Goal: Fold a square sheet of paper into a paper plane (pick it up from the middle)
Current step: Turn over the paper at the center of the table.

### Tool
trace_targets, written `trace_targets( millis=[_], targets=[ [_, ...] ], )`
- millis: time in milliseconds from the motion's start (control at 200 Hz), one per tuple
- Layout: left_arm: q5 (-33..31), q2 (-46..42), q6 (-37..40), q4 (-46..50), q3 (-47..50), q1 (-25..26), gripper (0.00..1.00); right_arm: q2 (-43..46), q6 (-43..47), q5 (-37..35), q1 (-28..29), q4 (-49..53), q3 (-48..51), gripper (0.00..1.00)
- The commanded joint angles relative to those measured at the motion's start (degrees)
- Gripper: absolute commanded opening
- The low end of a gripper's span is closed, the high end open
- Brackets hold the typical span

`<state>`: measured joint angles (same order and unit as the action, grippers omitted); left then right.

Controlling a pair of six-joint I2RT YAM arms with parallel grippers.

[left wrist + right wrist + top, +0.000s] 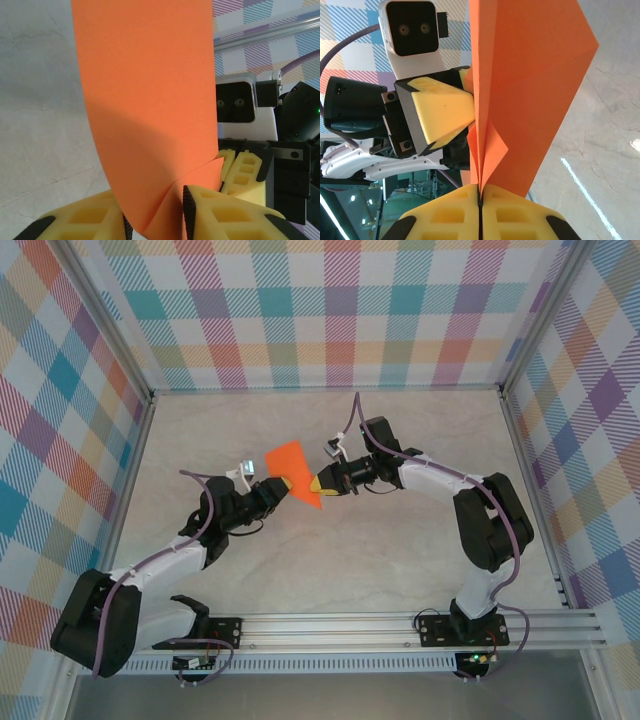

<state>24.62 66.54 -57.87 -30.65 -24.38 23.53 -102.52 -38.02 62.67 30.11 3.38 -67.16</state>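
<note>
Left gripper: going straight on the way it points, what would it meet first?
The left gripper would meet the orange paper between its fingers first; just behind, likely the right gripper, depth unclear.

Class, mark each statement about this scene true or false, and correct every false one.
1. The orange paper lies flat on the table. False: it is held up off the table, between the two grippers.
2. The right gripper has its fingers shut on the paper. True.
3. The left gripper has a finger on each side of the paper. True.
4. The walls around the table are plain white. False: they carry a many-coloured check pattern.
5. The paper is a finished narrow dart. False: it is a broad sheet, partly folded.
</note>
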Motion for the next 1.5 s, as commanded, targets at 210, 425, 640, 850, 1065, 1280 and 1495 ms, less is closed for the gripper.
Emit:
trace_targets(
  millis=[210,425,640,850,1065,1280,1495],
  targets=[
    [-0.92,3.4,-1.9,-5.72,1.39,1.61,0.11,-4.5,2.34,2.3,0.04,0.66,0.57,0.11],
    [-3.29,5.44,-0.28,-2.86,2.28,2.09,0.01,-5.47,9.57,-6.94,-0.05,9.7,-0.51,0.45],
    [-5.78,6.57,2.91,0.43,3.18,3.27,0.0,-1.56,13.05,-21.48,-0.06,14.68,0.71,0.56],
    [-9.84,6.35,5.13,6.43,4.03,4.04,0.0,5.21,17.48,-38.06,2.85,14.25,4.74,0.61],
    [-13.51,4.48,5.46,12.88,5.31,4.83,0.0,7.14,23.11,-51.82,10.2,11.06,6.66,0.59],
    [-16.32,5.05,4.78,17.41,4.44,5.09,0.0,6.81,30.12,-60.04,19.11,3.33,9.69,0.55],
    [-16.8,7.06,4.52,18.61,3.01,5.44,0.0,5.14,31.49,-56.71,22.67,-3.5,12.37,0.46]
  ],
)
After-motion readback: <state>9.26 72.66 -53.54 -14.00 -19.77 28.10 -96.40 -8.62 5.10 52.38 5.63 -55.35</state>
